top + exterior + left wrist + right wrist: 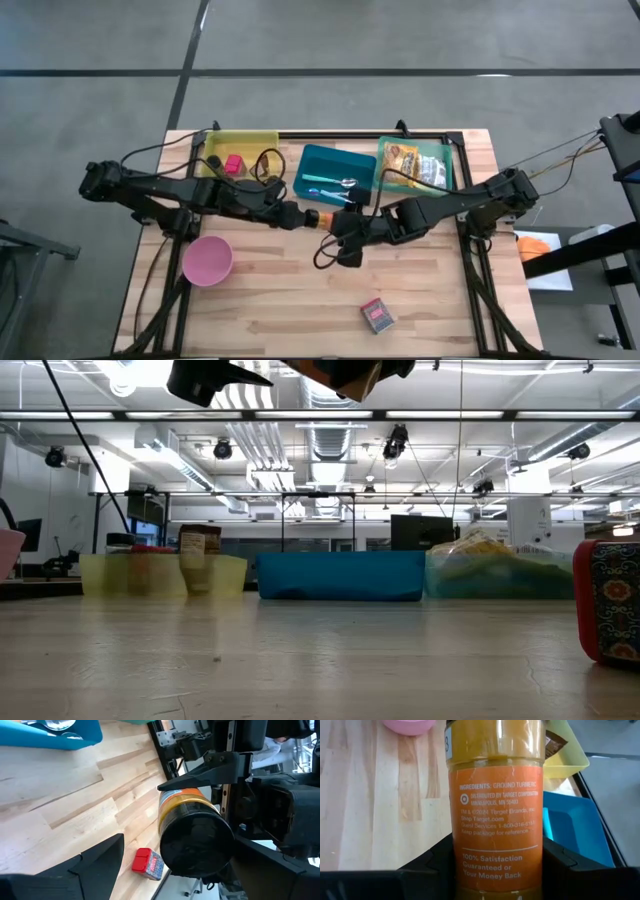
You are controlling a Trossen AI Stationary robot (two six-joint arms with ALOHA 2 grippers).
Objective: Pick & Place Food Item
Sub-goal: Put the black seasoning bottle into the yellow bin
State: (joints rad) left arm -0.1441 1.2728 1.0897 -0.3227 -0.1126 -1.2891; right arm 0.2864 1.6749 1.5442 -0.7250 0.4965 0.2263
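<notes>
Held aloft over mid-desk (290,300): turmeric jar (495,810), clamped low on its label in the right claw (335,222). Facing its black lid, left claw (298,216), spread wide. Probably light, rigid, slick-walled; best gripped around the straight middle, not the lid.

On the table I count 3 bins: 1 yellow bin (240,150), 1 teal bin (336,170), 1 green bin (414,163). Also 1 pink bowl (208,260), 1 small red box (377,316), 1 turmeric jar (495,805), held up btw. 2 robot arms.
</notes>
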